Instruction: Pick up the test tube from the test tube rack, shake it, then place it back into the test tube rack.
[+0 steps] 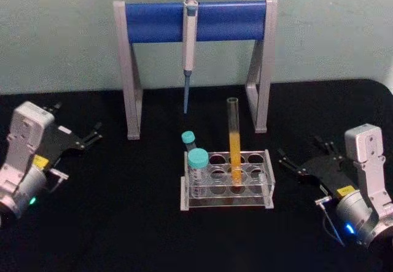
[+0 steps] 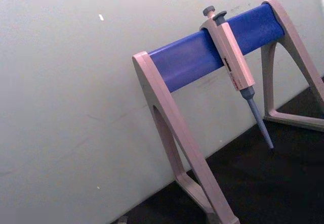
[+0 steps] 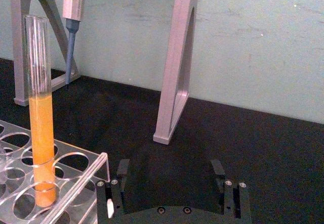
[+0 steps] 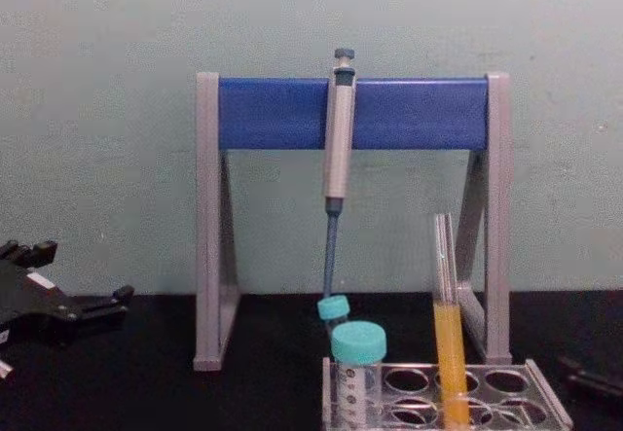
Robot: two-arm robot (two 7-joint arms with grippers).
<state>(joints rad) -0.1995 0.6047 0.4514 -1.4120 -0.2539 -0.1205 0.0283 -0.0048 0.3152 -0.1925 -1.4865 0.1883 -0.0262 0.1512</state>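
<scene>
The test tube (image 1: pixel 234 138) stands upright in the middle of the clear test tube rack (image 1: pixel 261 193), orange-yellow liquid filling its lower half. In the chest view the test tube (image 4: pixel 449 343) rises from the rack (image 4: pixel 540 402). My right gripper (image 1: pixel 304 153) rests on the table to the right of the rack, open and empty. The right wrist view shows its fingers (image 3: pixel 123 169) spread apart, with the test tube (image 3: pixel 40 148) and the rack (image 3: pixel 76 166) a short way ahead. My left gripper (image 1: pixel 76 122) sits far to the left, open and empty, well away from the rack.
Two teal-capped vials (image 1: pixel 198 159) stand in the rack's left end. Behind the rack is a tall grey-and-blue stand (image 1: pixel 196 20) with a grey pipette (image 1: pixel 189 45) hanging from its bar. The black table (image 1: pixel 123 223) ends at a pale wall.
</scene>
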